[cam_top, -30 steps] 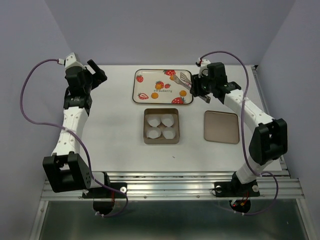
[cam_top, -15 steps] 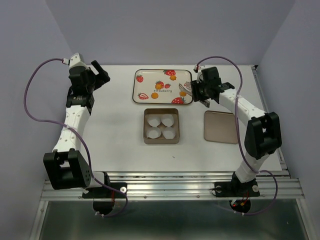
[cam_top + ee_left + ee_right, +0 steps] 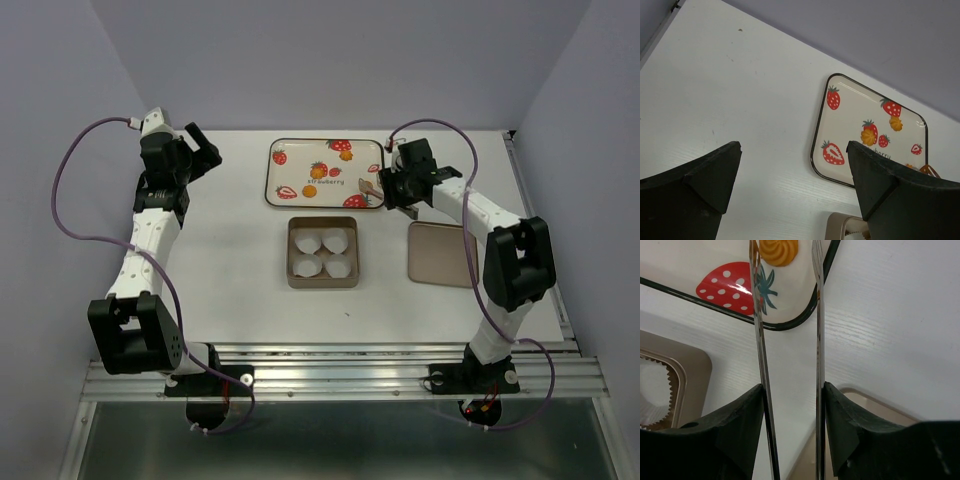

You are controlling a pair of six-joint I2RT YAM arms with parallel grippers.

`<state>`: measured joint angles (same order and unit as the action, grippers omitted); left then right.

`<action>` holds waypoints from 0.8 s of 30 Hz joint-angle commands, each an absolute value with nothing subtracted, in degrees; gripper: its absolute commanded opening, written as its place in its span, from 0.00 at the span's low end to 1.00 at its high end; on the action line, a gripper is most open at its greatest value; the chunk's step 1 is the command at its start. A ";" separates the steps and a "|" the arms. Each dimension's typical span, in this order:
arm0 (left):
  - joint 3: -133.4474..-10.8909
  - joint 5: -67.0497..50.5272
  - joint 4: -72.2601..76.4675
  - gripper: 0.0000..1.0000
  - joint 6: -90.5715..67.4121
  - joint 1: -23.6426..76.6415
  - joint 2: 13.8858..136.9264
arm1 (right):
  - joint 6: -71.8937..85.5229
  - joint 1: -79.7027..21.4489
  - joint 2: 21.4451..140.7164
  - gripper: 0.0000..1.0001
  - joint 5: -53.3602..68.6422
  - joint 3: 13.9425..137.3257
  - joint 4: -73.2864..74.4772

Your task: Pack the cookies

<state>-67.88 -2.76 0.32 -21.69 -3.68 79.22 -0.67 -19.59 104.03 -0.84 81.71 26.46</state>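
The right gripper (image 3: pixel 790 390), pinching the tongs (image 3: pixel 761 340), has dropped to a cookie (image 3: pixel 778 249) — half cut off — while the left gripper (image 3: pixel 795 150) gapes wide.

The 2 arms match: the left arm (image 3: pixel 140 248) and the right arm (image 3: pixel 478 207) are each made of white tubular links joined by blocky black joint housings, the largest housing sitting low on each arm. A thin purple left cable (image 3: pixel 57 200) runs in a loose loop from a white plug near the wrist; a purple right cable (image 3: pixel 470 150) arcs the same way. Both bases are black, and the right base (image 3: pixel 470 382) shows a small red spot below it. The left gripper (image 3: pixel 794 146) has 2 matte black wedge-shaped fingers (image 3: pixel 695 185) with notched tips. The right gripper (image 3: pixel 792 387) has the same matte black fingers (image 3: pixel 715 435) with rounded edges.
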 commanded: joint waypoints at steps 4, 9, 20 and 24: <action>-69.17 -3.43 1.58 0.99 -21.09 -3.43 79.10 | -2.55 -20.13 105.12 0.56 -0.53 84.55 25.75; -69.34 -3.16 1.32 0.99 -21.27 -3.43 79.10 | -3.60 -21.35 106.26 0.56 -0.53 85.43 26.28; -69.43 -3.42 1.05 0.99 -22.24 -3.43 79.28 | -2.46 -21.88 105.29 0.41 -2.99 85.87 26.89; -69.26 -3.95 1.05 0.99 -22.50 -3.43 79.37 | -1.93 -21.88 103.89 0.38 -3.78 85.96 26.72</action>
